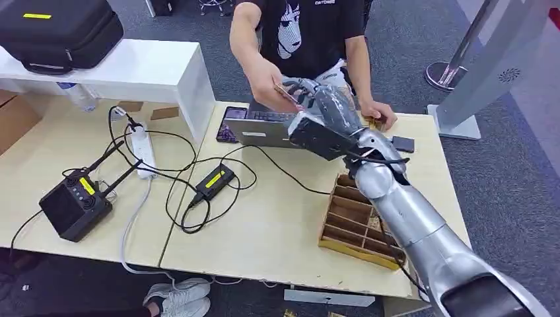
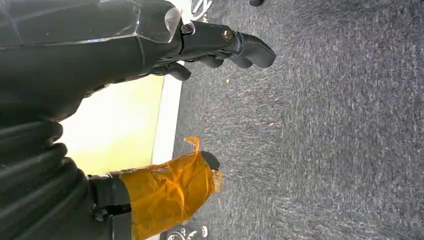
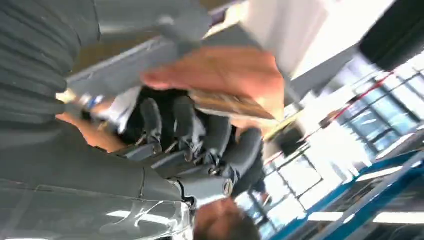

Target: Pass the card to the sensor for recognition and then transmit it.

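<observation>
My right hand [image 1: 321,99] is stretched out over the far side of the table toward a person in a black shirt. The card [image 1: 285,93] sticks out from my fingertips into that person's hand [image 1: 264,78], which grips it too. In the right wrist view the card [image 3: 227,104] lies across my dark fingers [image 3: 200,131] with the person's fingers [image 3: 220,72] on top of it. A small black reader [image 1: 403,144] lies on the table by the person's other hand [image 1: 378,113]. My left hand [image 2: 90,55] hangs beside the table edge, its fingers [image 2: 245,50] and taped thumb [image 2: 170,192] apart, holding nothing.
A wooden divided tray [image 1: 350,218] sits under my right forearm. A laptop [image 1: 261,129] and a phone [image 1: 231,123] lie in front of the person. Cables, a power strip [image 1: 142,148], a black adapter [image 1: 214,181] and an antenna box [image 1: 74,206] cover the left tabletop.
</observation>
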### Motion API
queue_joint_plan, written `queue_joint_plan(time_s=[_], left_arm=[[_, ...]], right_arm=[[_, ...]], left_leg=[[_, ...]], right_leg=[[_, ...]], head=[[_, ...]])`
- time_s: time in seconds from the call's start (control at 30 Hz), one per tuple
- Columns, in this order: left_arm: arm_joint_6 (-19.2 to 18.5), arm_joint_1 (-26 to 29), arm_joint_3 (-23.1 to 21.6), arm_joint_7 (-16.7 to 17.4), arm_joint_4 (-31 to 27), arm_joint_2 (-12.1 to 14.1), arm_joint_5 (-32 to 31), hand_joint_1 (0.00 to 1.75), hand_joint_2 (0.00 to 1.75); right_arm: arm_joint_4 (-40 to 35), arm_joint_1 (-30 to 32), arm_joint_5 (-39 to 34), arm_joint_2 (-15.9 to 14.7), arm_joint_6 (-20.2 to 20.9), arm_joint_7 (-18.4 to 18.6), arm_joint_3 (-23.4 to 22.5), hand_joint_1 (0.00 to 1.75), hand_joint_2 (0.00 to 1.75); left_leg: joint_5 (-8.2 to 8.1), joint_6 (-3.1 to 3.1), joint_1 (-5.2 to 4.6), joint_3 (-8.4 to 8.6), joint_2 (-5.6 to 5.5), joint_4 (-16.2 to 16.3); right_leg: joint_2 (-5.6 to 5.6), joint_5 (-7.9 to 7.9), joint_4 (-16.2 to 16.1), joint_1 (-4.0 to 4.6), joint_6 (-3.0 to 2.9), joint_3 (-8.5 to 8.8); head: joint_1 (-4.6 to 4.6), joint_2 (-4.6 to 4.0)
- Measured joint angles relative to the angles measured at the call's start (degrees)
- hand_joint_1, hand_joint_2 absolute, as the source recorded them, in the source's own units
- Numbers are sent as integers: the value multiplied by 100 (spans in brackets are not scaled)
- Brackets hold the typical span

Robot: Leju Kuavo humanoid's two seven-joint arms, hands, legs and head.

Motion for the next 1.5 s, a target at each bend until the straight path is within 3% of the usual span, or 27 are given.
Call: queue_joint_plan(time_s=[0.17, 0.27, 0.4, 0.5, 0.6, 0.73, 0.83, 0.9, 0.93, 1.03, 1.2, 1.4, 1.5], left_arm=[[7, 3, 0, -55, 0, 2, 4, 0, 175], [7, 3, 0, -87, 0, 11, -13, 0, 175], [7, 3, 0, -129, 0, 17, -20, 0, 175], [13, 4, 0, -136, 0, 20, -20, 0, 175], [20, 4, 0, -135, 0, 17, -20, 0, 175], [31, 5, 0, -127, 0, 17, -24, 0, 175], [61, 5, 0, -74, 0, 17, -22, 0, 175], [72, 7, 2, -57, 0, 17, -22, 0, 175], [85, 8, 2, -44, 0, 17, -24, 0, 175], [131, 1, 2, -24, 0, 17, -50, 0, 175], [168, 4, 0, 39, 0, 20, -151, 0, 175], [227, -15, -11, 105, 0, 22, -240, 0, 175], [247, -40, -26, 103, 0, 15, -245, 0, 175]], right_arm=[[-166, 322, -2427, -131, 1707, -633, -517, 0, 175], [-249, 434, -3415, -241, 2416, -717, -857, 0, 175], [-262, 563, -4193, -426, 2913, -710, -1241, 0, 175], [-236, 659, -4782, -529, 3034, -602, -1518, 0, 175], [-171, 756, -5750, -553, 2837, -160, -1966, 0, 175], [-19, 822, -6823, -581, 2224, 265, -2792, 0, 175], [131, 845, -6818, -664, 960, 165, -3447, 0, 175], [245, 894, -6845, -746, 442, 70, -3868, 0, 175], [317, 936, -6843, -809, 239, -2, -4101, 0, 0], [582, 1139, -7104, -1036, 35, -148, -4807, 0, 0], [1324, 1853, -7579, -1505, 170, 52, -6178, 0, 0], [2195, 3048, -7527, -1915, 378, 138, -7252, 0, 0], [2503, 3698, -7297, -1950, 426, -112, -7545, 0, 0]], left_leg=[[0, 0, -2, -1, 0, 1], [0, 1, -2, -1, 0, 1], [0, 1, -3, -1, 0, 2], [0, 1, -3, -1, 0, 2], [0, 1, -2, -1, 0, 2], [0, 1, -2, -2, -2, 2], [-1, 2, -3, -2, -8, 4], [-3, 5, -4, -4, -11, 4], [-6, 8, -6, -5, -10, 4], [-11, 16, -9, 0, -8, 8], [-17, 21, -7, -1, -65, 9], [-39, 39, -12, -1, -77, 8], [-50, 42, -10, 3, -81, 8]], right_leg=[[0, 0, 0, -2, 0, 1], [0, 0, -4, -2, 1, 2], [0, 1, -5, -2, 1, 2], [0, 1, -4, -2, 1, 2], [0, 1, -4, -2, 1, 1], [-2, 1, -5, -2, 1, 1], [-7, 0, -8, -3, 2, 3], [-10, 0, -11, -4, 2, 4], [-12, 0, -12, -4, 2, 5], [-8, -2, -16, -10, 5, 2], [-52, -18, -27, -10, 26, 26], [-69, -40, -29, -11, 33, 37], [-75, -60, -29, -8, 36, 47]], head=[[0, 0], [2, 0], [0, 0], [0, 0], [0, 0], [0, 0], [0, 0], [0, 0], [0, 0], [-2, 0], [0, 0], [-4, 0], [2, 0]])
